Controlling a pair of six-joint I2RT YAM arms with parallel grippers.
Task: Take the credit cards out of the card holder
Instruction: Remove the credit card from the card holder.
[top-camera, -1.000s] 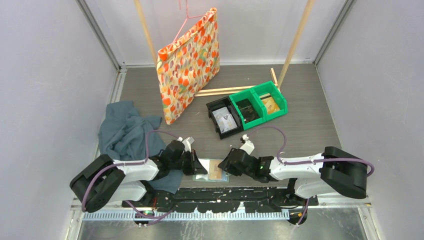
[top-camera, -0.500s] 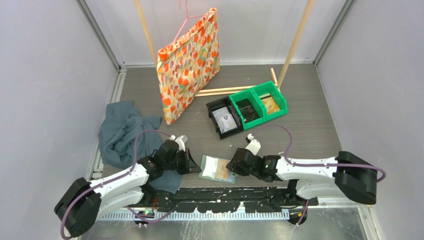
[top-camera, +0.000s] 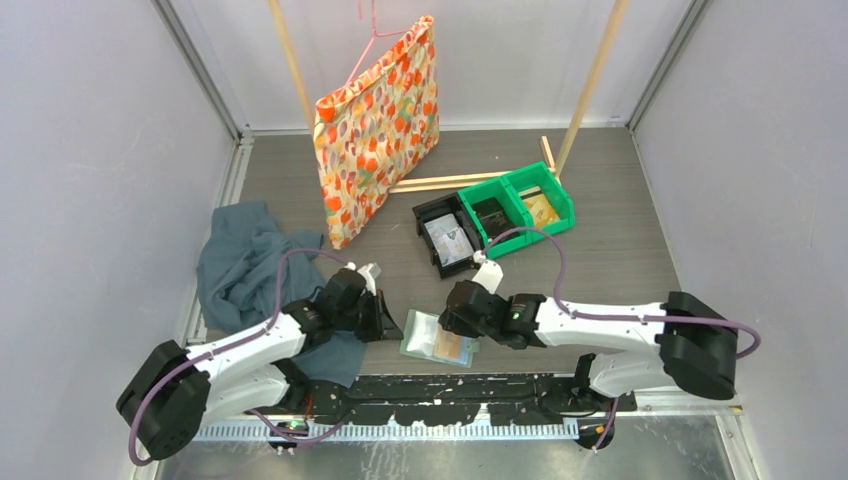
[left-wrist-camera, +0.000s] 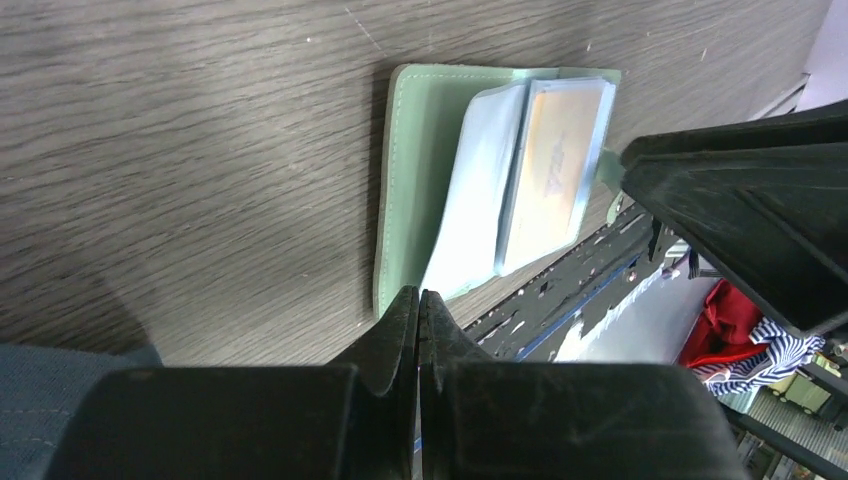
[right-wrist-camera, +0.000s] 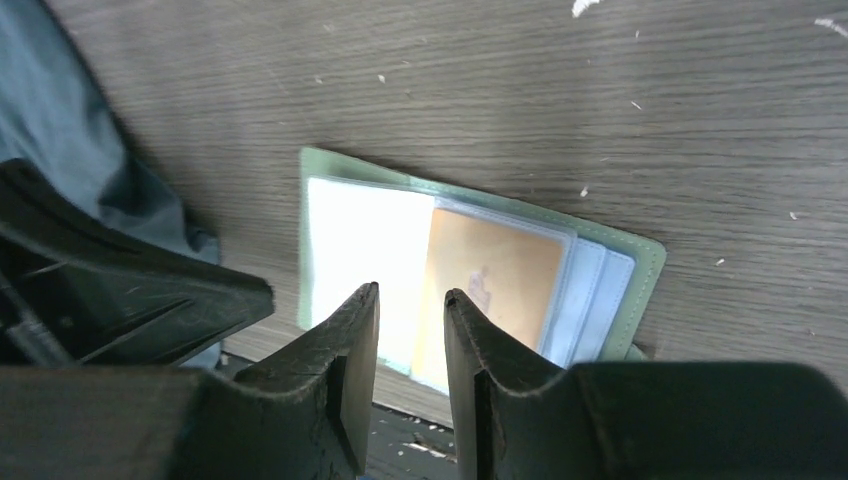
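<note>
Nearest the front edge of the table (top-camera: 600, 260), between the two arms, the card holder (top-camera: 425, 335) lies opened flat with its inner panels up. Its long axis runs left to right, slightly skewed, with the right end nearer the edge. An orange card (right-wrist-camera: 490, 280) sits under a clear sleeve in the right-hand half. Just beside the holder's left edge, the left claw (top-camera: 388, 326) is fully closed and empty. Over the holder's middle, the right claw (top-camera: 447, 324) hovers with jaws partly apart, gripping nothing; contact cannot be judged. Compared with one second earlier, the holder sits a little further right and is turned slightly off square. Beyond lie a teal cloth (top-camera: 245, 265), green bins (top-camera: 525, 205) and a hanging patterned bag (top-camera: 375, 130).
</note>
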